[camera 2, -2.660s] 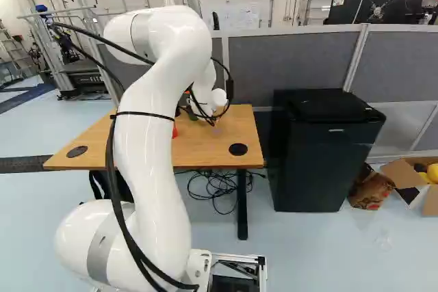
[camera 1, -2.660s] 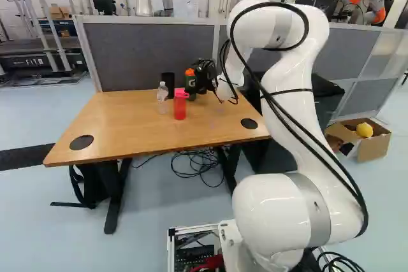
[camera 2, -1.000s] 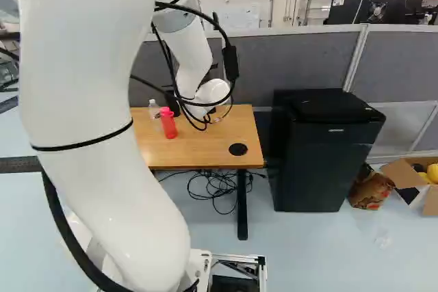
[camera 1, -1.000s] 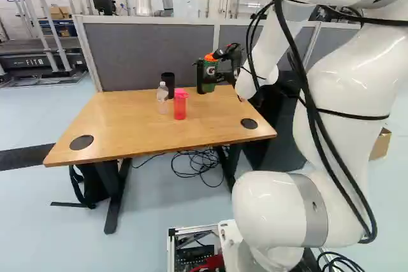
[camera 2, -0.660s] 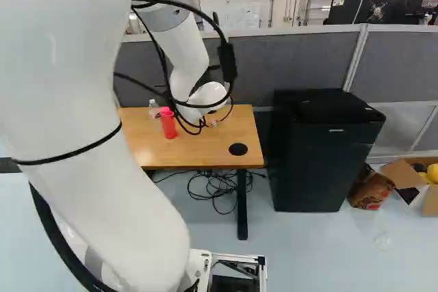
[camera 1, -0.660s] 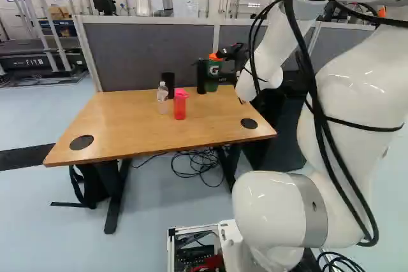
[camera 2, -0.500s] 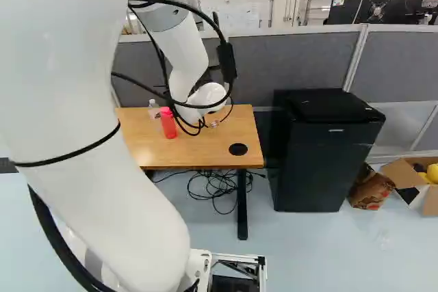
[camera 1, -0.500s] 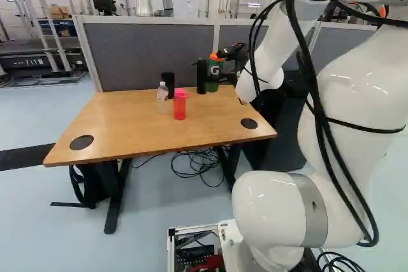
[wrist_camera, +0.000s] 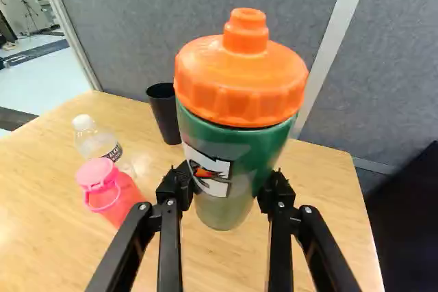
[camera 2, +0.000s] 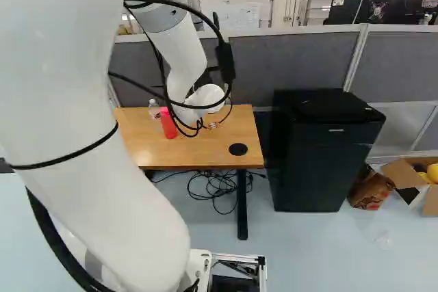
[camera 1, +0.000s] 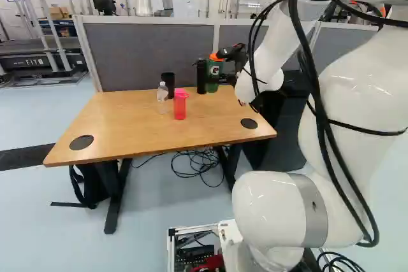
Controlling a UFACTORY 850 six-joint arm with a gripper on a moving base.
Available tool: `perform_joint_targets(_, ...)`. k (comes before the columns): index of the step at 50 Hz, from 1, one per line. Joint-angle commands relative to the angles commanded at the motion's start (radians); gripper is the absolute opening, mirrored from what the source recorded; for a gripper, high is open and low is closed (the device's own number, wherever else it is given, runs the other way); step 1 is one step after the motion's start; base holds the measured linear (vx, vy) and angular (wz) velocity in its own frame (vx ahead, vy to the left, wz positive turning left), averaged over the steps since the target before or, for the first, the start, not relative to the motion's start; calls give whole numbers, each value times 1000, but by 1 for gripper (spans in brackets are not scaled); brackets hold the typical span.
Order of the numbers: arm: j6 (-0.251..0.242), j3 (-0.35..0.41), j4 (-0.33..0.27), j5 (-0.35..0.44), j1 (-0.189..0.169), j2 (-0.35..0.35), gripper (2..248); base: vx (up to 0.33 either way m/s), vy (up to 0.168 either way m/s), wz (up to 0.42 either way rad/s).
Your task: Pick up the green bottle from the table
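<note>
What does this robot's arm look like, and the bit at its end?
The arm is glossy white and rounded, its tube-like segments marked by grey bands. Thick black cables run along it. The black gripper has two fingers of slim jointed bars with small silver bolts.

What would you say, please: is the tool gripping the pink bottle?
No, the tool grips the green bottle; the pink bottle stands on the table.

Cup (camera 1: 170,85) on table (camera 1: 115,132), behind water bottle (camera 1: 162,98), before partition (camera 1: 146,55)

Bright, even room light; glare streaks on white arm (camera 1: 347,103); pale sheen on tabletop (wrist_camera: 34,237); soft shadows
</note>
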Motion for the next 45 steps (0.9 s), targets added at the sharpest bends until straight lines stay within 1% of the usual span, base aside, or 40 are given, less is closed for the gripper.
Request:
perform_joint_targets(12,-23,28,45,5,11,18,114,0,0,0)
perform_joint_targets(23,-52,64,102,10,25,40,114,0,0,0)
perform_joint_targets(34,-88,108,172,17,41,67,114,0,0,0)
perform_joint_targets(45,-130,160,254,26,61,100,114,0,0,0)
